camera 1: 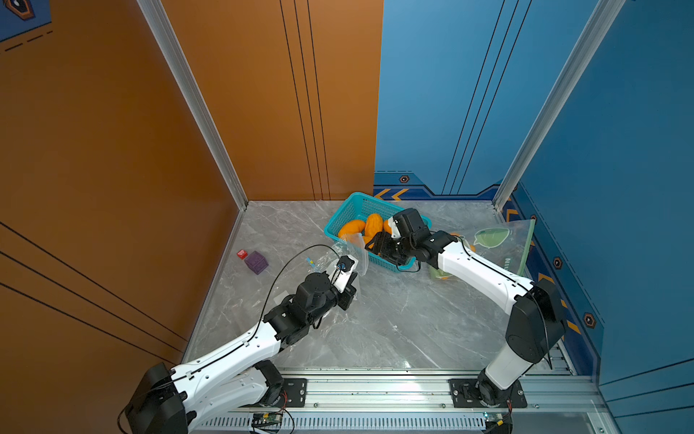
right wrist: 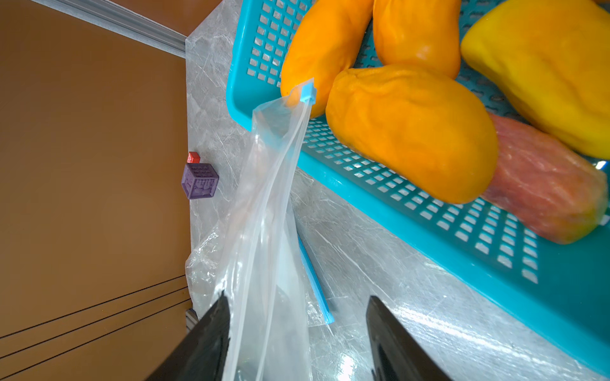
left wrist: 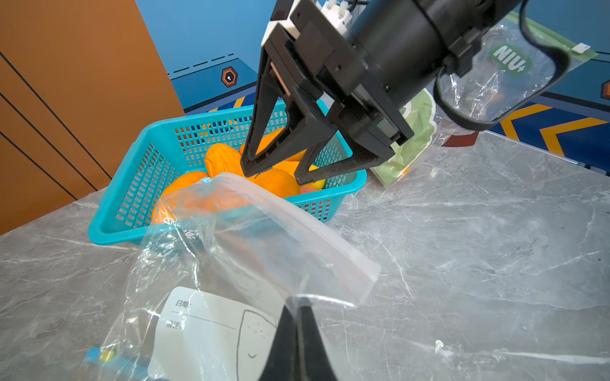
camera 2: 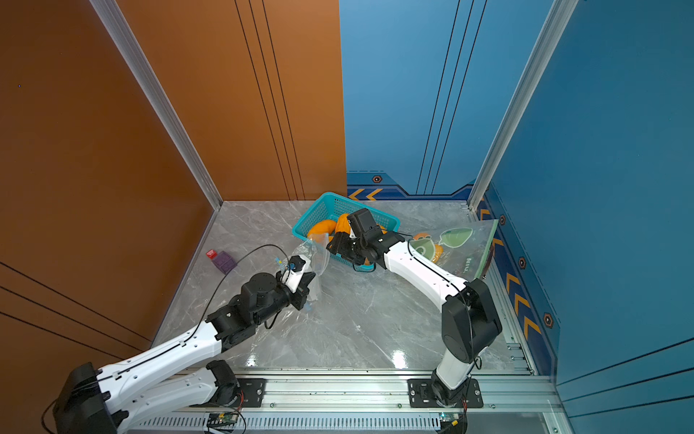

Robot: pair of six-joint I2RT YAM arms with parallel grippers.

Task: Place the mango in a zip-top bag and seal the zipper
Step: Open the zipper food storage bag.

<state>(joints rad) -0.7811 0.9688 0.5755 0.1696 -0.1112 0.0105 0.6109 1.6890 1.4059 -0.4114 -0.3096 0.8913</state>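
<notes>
Several orange mangoes lie in a teal basket at the back of the table. My left gripper is shut on a corner of the clear zip-top bag and holds it up in front of the basket. The bag's mouth stands toward the basket, and its blue slider sits at the far end of the zipper. My right gripper is open just above the basket's near rim. The bag's upper edge passes just beyond its fingertips, close to one finger.
A purple cube and a small red block sit near the left wall. A printed bag leans at the right wall behind my right arm. A yellow fruit and a reddish one share the basket. A blue zipper strip lies on the table.
</notes>
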